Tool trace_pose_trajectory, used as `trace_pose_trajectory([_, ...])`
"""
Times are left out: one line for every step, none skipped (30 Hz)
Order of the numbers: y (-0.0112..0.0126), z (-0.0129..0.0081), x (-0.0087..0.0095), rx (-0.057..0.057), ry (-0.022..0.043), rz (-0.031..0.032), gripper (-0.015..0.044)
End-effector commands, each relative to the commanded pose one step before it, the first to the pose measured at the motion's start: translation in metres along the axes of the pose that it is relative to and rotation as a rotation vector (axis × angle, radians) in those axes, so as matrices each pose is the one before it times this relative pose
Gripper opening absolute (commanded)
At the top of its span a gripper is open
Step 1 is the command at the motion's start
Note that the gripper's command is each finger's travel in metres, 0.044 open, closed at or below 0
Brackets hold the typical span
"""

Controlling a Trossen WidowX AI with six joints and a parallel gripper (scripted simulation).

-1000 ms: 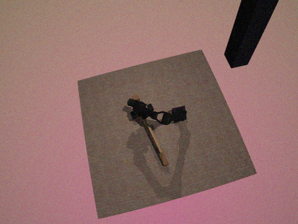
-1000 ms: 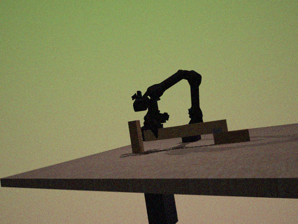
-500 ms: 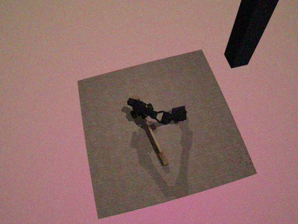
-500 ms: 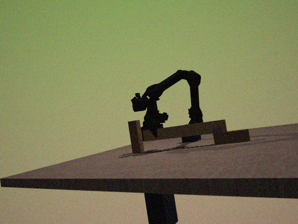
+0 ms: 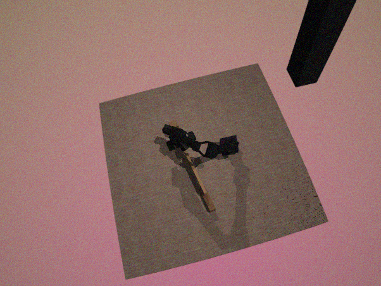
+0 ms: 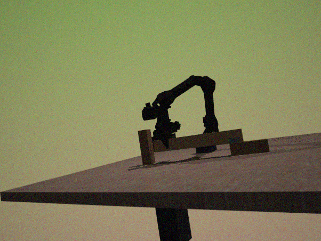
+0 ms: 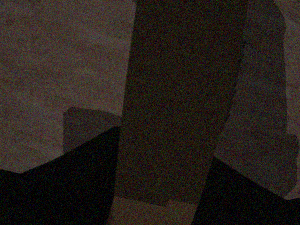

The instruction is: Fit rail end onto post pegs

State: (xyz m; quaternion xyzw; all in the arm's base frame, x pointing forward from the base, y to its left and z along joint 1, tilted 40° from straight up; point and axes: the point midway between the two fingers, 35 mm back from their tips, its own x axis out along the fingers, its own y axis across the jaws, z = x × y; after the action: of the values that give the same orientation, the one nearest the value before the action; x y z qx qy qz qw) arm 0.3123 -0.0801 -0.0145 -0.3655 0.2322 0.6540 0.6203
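Wooden rail (image 6: 202,140): lifted off the worktop (image 6: 186,176), near end at the upright post (image 6: 146,146), far end toward the footboard block (image 6: 249,146); bracket seating cannot be told. Gripper (image 6: 163,138): jaws clamped on the rail just beside the post. Pegs hidden. Recommended handling: keep rail level, push straight toward post until end face meets it, then release. Worktop: grey-brown slab, heavily shadowed. Surroundings: pink floor, green backdrop, dark pillar (image 5: 316,41) well apart from post.
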Motion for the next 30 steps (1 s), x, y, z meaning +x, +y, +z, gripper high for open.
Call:
trace_pose_trajectory([-0.00015,-0.00299,-0.00171,-0.0016,0.00541,-0.00427,0.0000])
trace_pose_trajectory([0.00000,-0.00029,-0.00001,0.0000,0.00002,0.00000,0.0000])
trace_pose_trajectory([0.00000,-0.00030,-0.00002,0.0000,0.00002,0.00000,0.0000])
trace_pose_trajectory([0.00000,-0.00029,-0.00003,0.0000,0.00002,0.00000,0.0000])
trace_pose_trajectory([0.00000,-0.00029,-0.00005,0.0000,0.00002,0.00000,0.0000])
trace_pose_trajectory([0.00000,-0.00030,-0.00005,0.0000,0.00002,0.00000,0.0000])
trace_pose_trajectory([0.00000,-0.00029,-0.00006,0.0000,0.00002,0.00000,0.0000])
trace_pose_trajectory([0.00000,-0.00028,-0.00007,0.0000,0.00002,0.00000,0.0000])
trace_pose_trajectory([0.00000,-0.00030,-0.00006,0.0000,0.00002,0.00000,0.0000])
trace_pose_trajectory([0.00000,-0.00029,-0.00007,0.0000,0.00002,0.00000,0.0000])
trace_pose_trajectory([0.00000,-0.00029,-0.00007,0.0000,0.00002,0.00000,0.0000])
trace_pose_trajectory([0.00000,-0.00030,-0.00006,0.0000,0.00002,0.00000,0.0000])
trace_pose_trajectory([0.00000,-0.00030,-0.00006,0.0000,0.00002,0.00000,0.0000])
trace_pose_trajectory([0.00000,-0.00030,-0.00005,0.0000,0.00002,0.00000,0.0000])
trace_pose_trajectory([0.00000,-0.00031,-0.00004,0.0000,0.00002,0.00000,0.0000])
trace_pose_trajectory([0.00000,-0.00031,-0.00003,0.0000,0.00002,0.00000,0.0000])
trace_pose_trajectory([0.00000,-0.00032,-0.00002,0.0000,0.00002,0.00000,0.0000])
trace_pose_trajectory([0.00000,-0.00031,-0.00001,0.0000,0.00002,0.00000,0.0000])
trace_pose_trajectory([0.00000,-0.00031,0.00000,0.0000,0.00002,0.00000,0.0000])
trace_pose_trajectory([0.00000,-0.00032,0.00001,0.0000,0.00002,0.00000,0.0000])
trace_pose_trajectory([-0.00001,-0.00031,0.00002,0.0000,0.00002,0.00000,0.0000])
trace_pose_trajectory([-0.00001,-0.00031,0.00002,0.0000,0.00002,0.00000,0.0000])
trace_pose_trajectory([-0.00001,-0.00032,0.00003,0.0000,0.00002,0.00000,0.0000])
trace_pose_trajectory([-0.00001,-0.00031,0.00003,0.0000,0.00002,0.00000,0.0000])
trace_pose_trajectory([-0.00001,-0.00032,0.00004,0.0000,0.00002,0.00000,0.0000])
trace_pose_trajectory([-0.00001,-0.00030,0.00004,0.0000,0.00002,0.00000,0.0000])
trace_pose_trajectory([-0.00001,-0.00030,0.00004,0.0000,0.00002,0.00000,0.0000])
trace_pose_trajectory([-0.00001,-0.00031,0.00004,0.0000,0.00002,0.00000,0.0000])
trace_pose_trajectory([-0.00001,-0.00030,0.00003,0.0000,0.00002,0.00000,0.0000])
trace_pose_trajectory([0.00000,-0.00029,0.00003,0.0000,0.00002,0.00000,0.0000])
